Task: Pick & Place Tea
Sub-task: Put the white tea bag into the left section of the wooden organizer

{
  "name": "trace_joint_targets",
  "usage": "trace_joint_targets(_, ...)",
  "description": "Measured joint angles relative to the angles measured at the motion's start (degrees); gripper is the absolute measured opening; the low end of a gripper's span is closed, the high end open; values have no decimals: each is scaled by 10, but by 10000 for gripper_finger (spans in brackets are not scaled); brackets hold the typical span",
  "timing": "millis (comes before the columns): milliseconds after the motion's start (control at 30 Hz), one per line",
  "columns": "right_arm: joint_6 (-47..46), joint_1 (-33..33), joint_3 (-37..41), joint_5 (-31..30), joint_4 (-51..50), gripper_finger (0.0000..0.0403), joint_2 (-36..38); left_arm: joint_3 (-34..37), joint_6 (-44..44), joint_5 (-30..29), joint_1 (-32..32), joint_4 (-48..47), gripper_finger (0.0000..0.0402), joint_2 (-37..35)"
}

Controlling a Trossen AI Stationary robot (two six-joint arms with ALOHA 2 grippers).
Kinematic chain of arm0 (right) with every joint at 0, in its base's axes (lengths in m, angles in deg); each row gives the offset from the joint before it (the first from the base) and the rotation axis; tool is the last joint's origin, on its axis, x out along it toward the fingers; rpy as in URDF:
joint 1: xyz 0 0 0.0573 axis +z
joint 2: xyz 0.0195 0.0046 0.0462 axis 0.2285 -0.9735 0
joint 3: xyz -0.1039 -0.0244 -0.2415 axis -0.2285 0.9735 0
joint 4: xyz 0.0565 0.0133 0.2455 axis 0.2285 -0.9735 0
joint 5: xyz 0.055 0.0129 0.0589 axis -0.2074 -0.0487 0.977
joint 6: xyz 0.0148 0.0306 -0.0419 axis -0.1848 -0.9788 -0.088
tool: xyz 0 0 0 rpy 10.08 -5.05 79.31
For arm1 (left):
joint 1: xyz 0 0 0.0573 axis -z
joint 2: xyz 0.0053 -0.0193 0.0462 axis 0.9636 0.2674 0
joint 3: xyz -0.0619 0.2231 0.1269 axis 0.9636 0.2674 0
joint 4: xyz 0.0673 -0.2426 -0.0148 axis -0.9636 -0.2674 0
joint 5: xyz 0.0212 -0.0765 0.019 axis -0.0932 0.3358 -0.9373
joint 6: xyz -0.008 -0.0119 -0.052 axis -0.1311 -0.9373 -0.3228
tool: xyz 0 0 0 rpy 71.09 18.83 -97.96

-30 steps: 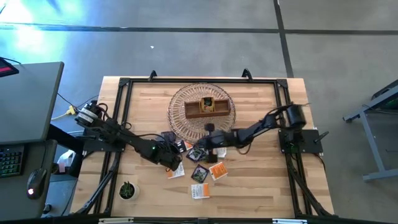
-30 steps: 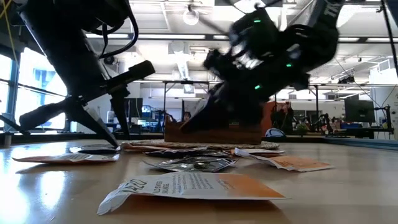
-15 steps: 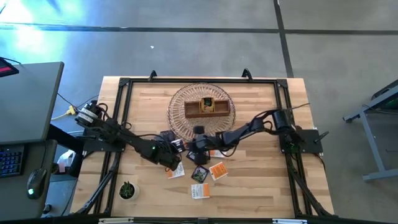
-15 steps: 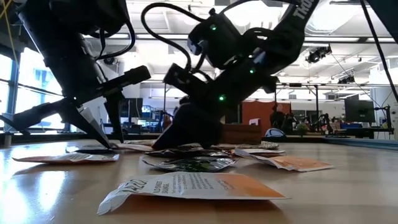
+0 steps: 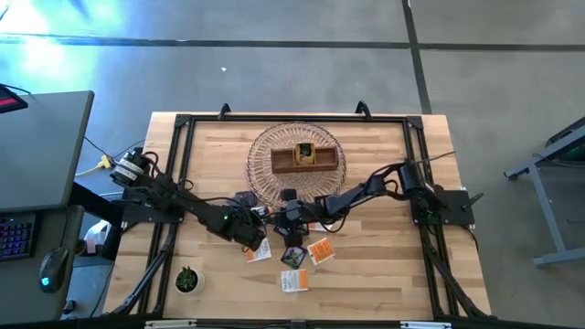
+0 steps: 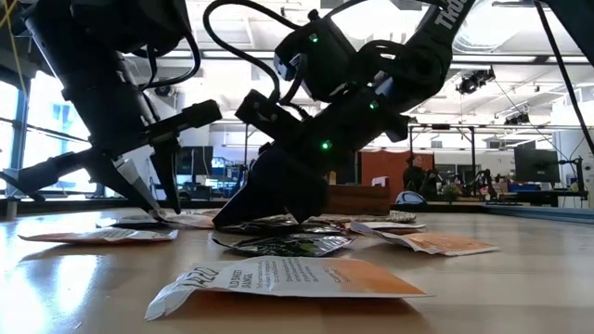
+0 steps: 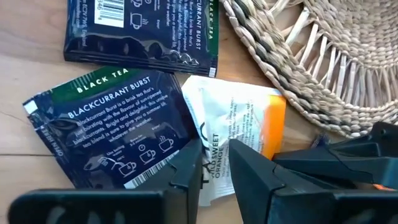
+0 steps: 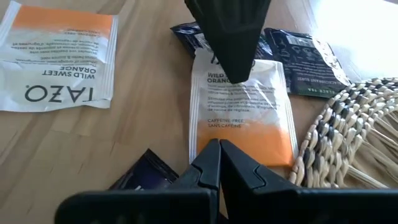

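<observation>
Several tea sachets lie on the wooden table in front of a woven basket. Both grippers meet at one orange-and-white sachet, which lies flat beside the basket's rim. My left gripper comes from the table's left and stands over the sachet's white end, its fingers almost together. My right gripper reaches in from the right, shut, with its tips on the orange end. Two dark blackcurrant sachets lie beside it. My left gripper has the sachet's white end in the narrow gap between its two fingers, coming slanting down from the table's left. The sachet still lies flat on the table. My right gripper presses its shut fingertips down on the sachet's orange end, slanting from the right.
A brown wooden box sits in the basket. More sachets lie toward the near edge: an orange-and-white one, a dark one and a pale one. A small potted plant stands near the left front corner.
My right gripper has gone toward the table's left and down, from beside the basket onto the orange-and-white sachet. My left arm has kept its place over the sachet's white end. The sachets have not shifted.
</observation>
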Motion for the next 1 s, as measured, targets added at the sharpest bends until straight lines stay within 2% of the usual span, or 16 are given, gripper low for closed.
trace_joint_targets(200, -2, 0, 0, 4, -1, 0, -1, 0, 19, 20, 0, -23, 10, 0)
trace_joint_targets(433, -8, 1, 2, 14, -4, 0, 7, -1, 57, -7, 0, -31, 4, 0)
trace_joint_targets(533, -20, 2, 4, 26, -51, 0, 38, -1, 96, -22, 0, -48, 3, -6)
trace_joint_targets(633, -20, 3, 5, 22, -119, 2, 90, -25, 156, -30, -1, -78, 2, -21)
trace_joint_targets(767, -20, 0, 3, -21, -198, 3, 180, -74, 243, -55, -10, -154, 1, -40)
trace_joint_targets(1000, -28, 0, 5, -145, -398, 3, 353, -216, 540, -74, -69, -298, 1, -45)
